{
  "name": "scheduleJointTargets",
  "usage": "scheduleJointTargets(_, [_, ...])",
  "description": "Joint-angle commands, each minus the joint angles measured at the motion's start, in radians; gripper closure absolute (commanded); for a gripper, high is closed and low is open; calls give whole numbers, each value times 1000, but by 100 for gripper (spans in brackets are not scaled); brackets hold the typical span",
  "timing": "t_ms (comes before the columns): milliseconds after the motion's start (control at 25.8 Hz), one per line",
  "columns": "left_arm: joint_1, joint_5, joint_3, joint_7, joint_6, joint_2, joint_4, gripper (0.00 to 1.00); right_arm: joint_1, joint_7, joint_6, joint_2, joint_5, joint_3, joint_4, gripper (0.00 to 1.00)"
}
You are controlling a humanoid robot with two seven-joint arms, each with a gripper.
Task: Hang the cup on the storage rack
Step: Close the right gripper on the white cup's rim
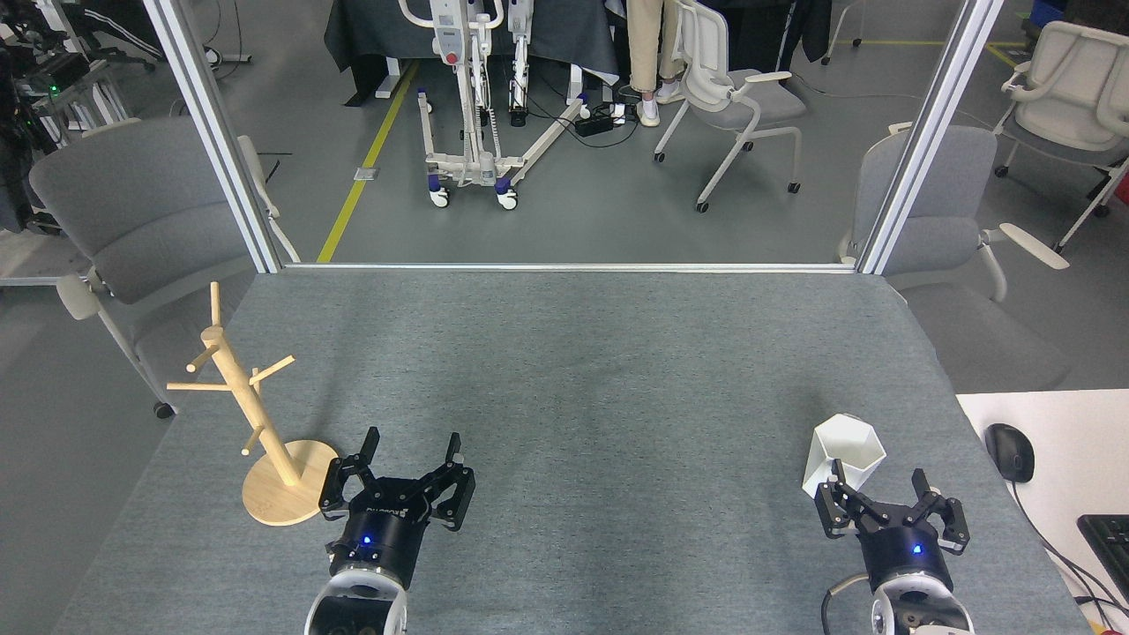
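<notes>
Zero steps done | cup on table near right, ungrasped | rack near left, empty | left gripper spread | right gripper spread

No text, label, brand, number or sign can be read here. The left gripper carries a short line of pale lettering on its black body, just above its blue light — too small and blurred to make out. The right gripper shows only a blue light, with no marking that can be read.
</notes>
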Motion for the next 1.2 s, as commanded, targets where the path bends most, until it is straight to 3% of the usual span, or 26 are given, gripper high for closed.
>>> scheduleJointTargets(0, [4,0,0,0,2,-1,-4,1,-31,-5,-1,-12,-1,0,38,0])
scheduleJointTargets(1161, [15,1,6,2,11,-9,-4,1,-71,-5,1,41,6,40,90,0])
